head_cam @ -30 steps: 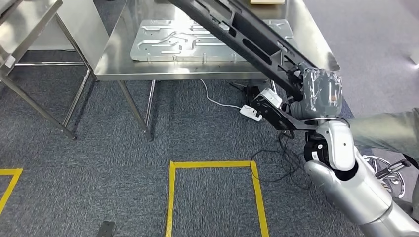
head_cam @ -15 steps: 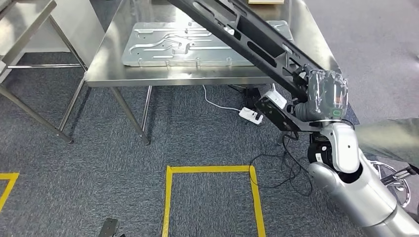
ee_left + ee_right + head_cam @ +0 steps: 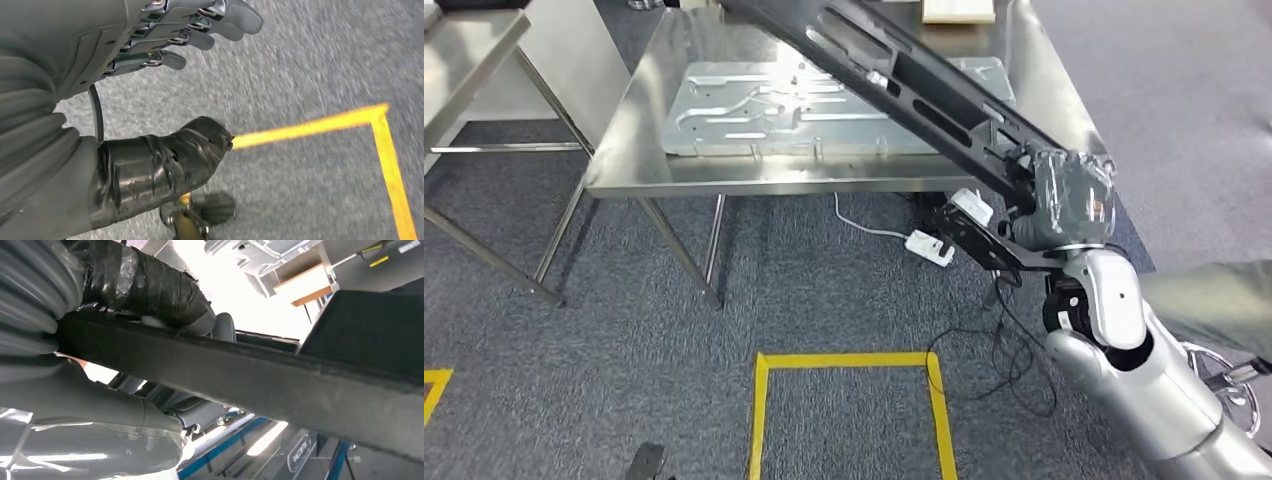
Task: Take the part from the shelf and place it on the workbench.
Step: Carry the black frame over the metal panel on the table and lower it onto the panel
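Note:
A long black slotted part (image 3: pixel 904 85) slants from my right hand (image 3: pixel 1069 200) up and across the steel workbench (image 3: pixel 629 160), above its top. My right hand grips the part's lower end, beyond the bench's near right corner. In the right wrist view the same black part (image 3: pixel 260 380) crosses the picture, with my taped thumb (image 3: pixel 145 287) wrapped over it. My left hand (image 3: pixel 150 65) hangs over the carpet, fingers apart and holding nothing.
A stamped metal plate (image 3: pixel 814 105) lies on the workbench, and a flat tan object (image 3: pixel 959 10) sits at its far edge. Another steel table (image 3: pixel 464 60) stands at left. A white power strip (image 3: pixel 929 245) and cables lie under the bench. Yellow floor tape (image 3: pixel 844 362) marks a box.
The whole scene has shifted slightly down, so the camera has moved. My right hand still grips the part, which reaches a little farther across the bench.

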Motion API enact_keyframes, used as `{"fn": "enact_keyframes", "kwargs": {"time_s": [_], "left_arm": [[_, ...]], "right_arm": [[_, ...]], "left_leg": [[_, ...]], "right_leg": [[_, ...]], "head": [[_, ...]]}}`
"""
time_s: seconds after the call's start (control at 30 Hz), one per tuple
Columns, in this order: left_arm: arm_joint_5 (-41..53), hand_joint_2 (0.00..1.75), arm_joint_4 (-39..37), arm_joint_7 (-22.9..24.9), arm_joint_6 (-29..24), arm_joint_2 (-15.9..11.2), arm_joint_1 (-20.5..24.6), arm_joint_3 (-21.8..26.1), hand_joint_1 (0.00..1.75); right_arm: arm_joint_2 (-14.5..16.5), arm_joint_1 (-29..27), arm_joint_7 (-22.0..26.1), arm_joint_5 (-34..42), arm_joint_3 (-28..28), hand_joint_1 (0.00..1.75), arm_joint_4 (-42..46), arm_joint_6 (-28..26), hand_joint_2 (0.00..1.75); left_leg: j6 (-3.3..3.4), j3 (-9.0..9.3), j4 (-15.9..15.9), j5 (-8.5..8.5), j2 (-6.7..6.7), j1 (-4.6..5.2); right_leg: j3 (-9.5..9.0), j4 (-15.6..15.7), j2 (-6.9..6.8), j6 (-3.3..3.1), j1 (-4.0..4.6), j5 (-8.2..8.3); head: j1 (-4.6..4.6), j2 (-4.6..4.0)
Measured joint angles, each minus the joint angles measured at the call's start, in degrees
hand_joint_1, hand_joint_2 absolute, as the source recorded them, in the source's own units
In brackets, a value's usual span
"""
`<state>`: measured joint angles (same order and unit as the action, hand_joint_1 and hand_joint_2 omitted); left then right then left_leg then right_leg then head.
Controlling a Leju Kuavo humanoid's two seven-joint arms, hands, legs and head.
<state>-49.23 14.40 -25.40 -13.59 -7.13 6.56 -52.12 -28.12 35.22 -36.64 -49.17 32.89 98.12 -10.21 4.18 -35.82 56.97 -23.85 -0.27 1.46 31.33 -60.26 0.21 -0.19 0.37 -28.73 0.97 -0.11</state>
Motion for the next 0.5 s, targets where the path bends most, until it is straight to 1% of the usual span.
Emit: {"fn": "enact_keyframes", "kwargs": {"time_s": [0.03, 0.07, 0.1, 0.13, 0.17, 0.2, 0.23, 0.27, 0.3, 0.33, 0.37, 0.4, 0.43, 0.47, 0.5], "left_arm": [[0.03, 1.75, 0.0, 0.06, -0.01, 0.04, 0.03, -0.03, 0.0], [0.09, 1.75, 0.0, 0.12, -0.01, 0.08, 0.11, -0.07, 0.0], [0.15, 1.75, 0.0, 0.21, -0.01, 0.09, 0.23, -0.13, 0.0], [0.22, 1.75, 0.0, 0.3, 0.0, 0.1, 0.36, -0.19, 0.0], [0.31, 1.75, 0.0, 0.4, 0.01, 0.11, 0.42, -0.26, 0.0], [0.39, 1.75, 0.0, 0.51, 0.01, 0.12, 0.41, -0.32, 0.0], [0.47, 1.75, 0.0, 0.58, 0.02, 0.14, 0.36, -0.38, 0.0], [0.53, 1.75, 0.0, 0.64, 0.03, 0.18, 0.32, -0.45, 0.0], [0.59, 1.75, 0.0, 0.69, 0.03, 0.2, 0.3, -0.54, 0.0], [0.64, 1.75, 0.0, 0.73, 0.03, 0.15, 0.38, -0.64, 0.0], [0.7, 1.75, 0.01, 0.8, 0.03, 0.13, 0.49, -0.73, 0.0], [0.8, 1.75, 0.01, 0.89, 0.03, 0.11, 0.55, -0.83, 0.0], [0.88, 1.75, 0.02, 0.95, 0.02, 0.08, 0.61, -0.88, 0.0], [0.97, 1.75, 0.03, 1.01, 0.02, 0.12, 0.63, -0.93, 0.0], [1.03, 1.75, 0.04, 1.05, 0.01, 0.13, 0.63, -0.96, 0.0]], "right_arm": [[-0.04, 0.13, 0.09, 0.08, 0.0, 1.75, -0.22, 0.13, 1.75], [-0.1, 0.36, 0.18, 0.16, 0.0, 1.75, -0.43, 0.26, 1.75], [-0.15, 0.56, 0.26, 0.3, 0.0, 1.75, -0.62, 0.45, 1.75], [-0.17, 0.69, 0.39, 0.5, 0.0, 1.75, -0.81, 0.72, 1.75], [-0.2, 0.66, 0.54, 0.67, 0.01, 1.75, -1.05, 1.03, 1.75], [-0.2, 0.55, 0.67, 0.81, 0.01, 1.75, -1.33, 1.36, 1.75], [-0.22, 0.45, 0.8, 0.91, 0.02, 1.75, -1.69, 1.69, 1.75], [-0.25, 0.42, 0.88, 0.92, 0.03, 1.75, -2.01, 1.93, 1.75], [-0.28, 0.41, 0.98, 0.91, 0.04, 1.75, -2.29, 2.15, 1.75], [-0.31, 0.53, 1.09, 0.9, 0.09, 1.75, -2.59, 2.49, 1.75], [-0.32, 0.76, 1.2, 0.84, 0.17, 1.75, -2.79, 2.97, 1.75], [-0.32, 0.96, 1.29, 0.75, 0.29, 1.75, -2.97, 3.58, 1.75], [-0.34, 1.16, 1.33, 0.6, 0.44, 1.75, -3.13, 4.29, 1.75], [-0.39, 1.28, 1.36, 0.43, 0.57, 1.75, -3.23, 4.95, 1.75], [-0.43, 1.33, 1.37, 0.26, 0.68, 1.75, -3.32, 5.48, 1.75]], "left_leg": [[0.04, 1.0, -0.67, -0.06, 0.01, -0.21], [-0.04, 1.87, -1.19, -0.09, 0.03, -0.42], [-0.09, 2.29, -1.33, -0.32, 0.01, -0.51], [-0.16, 2.61, -1.3, -0.63, -0.01, -0.59], [-0.35, 2.93, -1.23, -1.03, -0.06, -0.71], [-0.58, 3.3, -1.11, -1.47, -0.11, -0.89], [-0.93, 3.77, -0.86, -2.04, -0.19, -1.2], [-1.29, 4.18, -0.51, -2.62, -0.26, -1.54], [-1.82, 4.53, 0.05, -3.41, -0.32, -1.9], [-2.42, 4.68, 0.81, -4.19, -0.4, -2.18], [-2.97, 4.51, 1.43, -4.85, -0.46, -2.31], [-3.54, 4.23, 2.13, -5.48, -0.49, -2.32], [-3.94, 4.06, 2.51, -5.86, -0.51, -2.25], [-4.21, 3.99, 2.61, -6.24, -0.47, -2.21], [-4.44, 4.01, 2.99, -6.5, -0.4, -2.23]], "right_leg": [[0.46, -1.07, -0.11, 0.18, 0.12, -0.67], [1.7, -3.19, -0.2, 0.42, 0.19, -1.78], [3.4, -6.15, -0.24, 0.68, 0.03, -3.01], [5.7, -9.61, -0.22, 1.02, -0.26, -4.2], [7.85, -12.45, -0.22, 1.4, -0.61, -4.86], [9.35, -13.92, -0.23, 1.79, -0.98, -4.69], [9.85, -13.16, -0.24, 2.32, -1.39, -3.13], [9.46, -10.88, -0.26, 2.8, -1.75, -0.91], [8.4, -7.39, -0.22, 3.41, -2.13, 1.69], [7.61, -4.01, -0.13, 3.78, -2.28, 3.25], [7.12, -2.22, -0.08, 3.57, -2.31, 3.73], [6.99, -1.25, 0.02, 3.07, -2.25, 3.87], [7.26, -1.42, 0.03, 2.21, -2.07, 3.31], [7.17, -1.87, 0.02, 1.4, -2.07, 3.38], [7.03, -1.91, 0.04, 0.96, -2.05, 3.46]], "head": [[-0.08, 0.0], [-0.19, 0.0], [-0.3, 0.0], [-0.37, 0.0], [-0.39, 0.0], [-0.41, 0.0], [-0.42, 0.0], [-0.41, 0.0], [-0.43, 0.0], [-0.55, 0.0], [-0.66, 0.0], [-0.65, 0.01], [-0.66, 0.01], [-0.52, 0.01], [-0.39, 0.01]]}}
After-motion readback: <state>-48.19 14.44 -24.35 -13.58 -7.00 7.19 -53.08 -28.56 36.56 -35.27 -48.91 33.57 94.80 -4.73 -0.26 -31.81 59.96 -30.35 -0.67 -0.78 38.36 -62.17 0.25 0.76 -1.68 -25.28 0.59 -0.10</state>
